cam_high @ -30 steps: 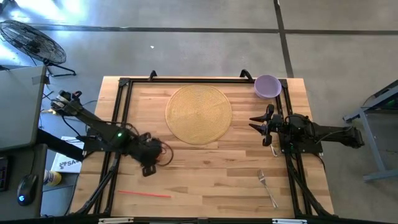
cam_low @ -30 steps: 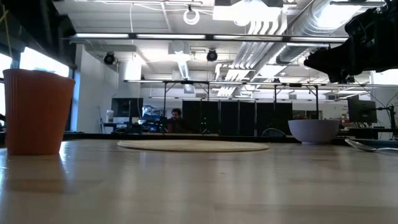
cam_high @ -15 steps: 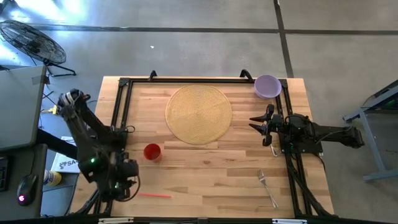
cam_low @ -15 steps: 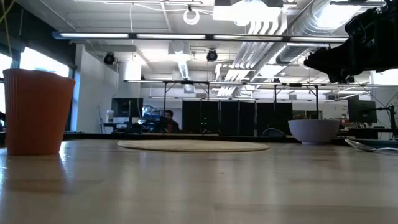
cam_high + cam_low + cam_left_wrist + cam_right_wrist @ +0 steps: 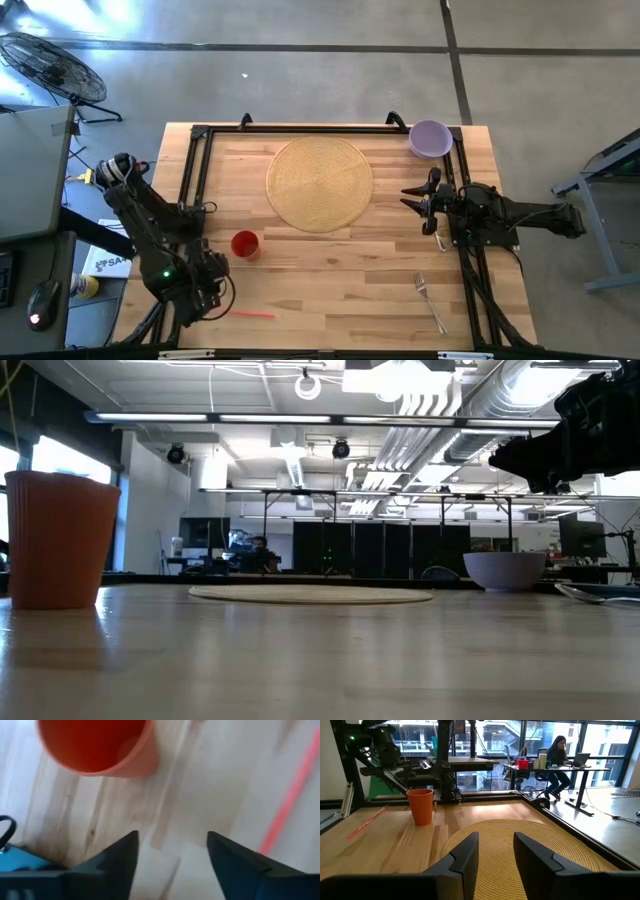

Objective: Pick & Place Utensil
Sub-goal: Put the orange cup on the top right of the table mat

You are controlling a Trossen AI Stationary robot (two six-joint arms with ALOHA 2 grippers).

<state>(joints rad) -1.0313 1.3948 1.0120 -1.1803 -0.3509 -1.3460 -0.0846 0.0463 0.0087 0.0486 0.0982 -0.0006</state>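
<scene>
A silver fork [image 5: 430, 300] lies flat near the table's near right corner; in the low view it is out of sight. A thin red stick [image 5: 235, 312] lies flat near the near left edge. My left gripper [image 5: 212, 290] hovers open between the red cup [image 5: 245, 245] and the stick; its wrist view looks down on the cup [image 5: 95, 745] and the stick [image 5: 290, 805]. My right gripper [image 5: 412, 197] waits open at the right side, beside the round woven mat [image 5: 320, 183], well away from the fork.
A purple bowl [image 5: 430, 138] stands at the far right corner. The cup stands upright on the wood left of centre. A black frame [image 5: 195, 170] runs along the table's left, far and right sides. Bare wood lies between cup, mat and fork. A person [image 5: 557, 757] sits beyond the table.
My left arm has swung from over the cup back toward the table's near left corner, then edged slightly right. The red cup, hidden under the arm a second ago, now shows standing on the wood. Fork, stick and my right arm have stayed put.
</scene>
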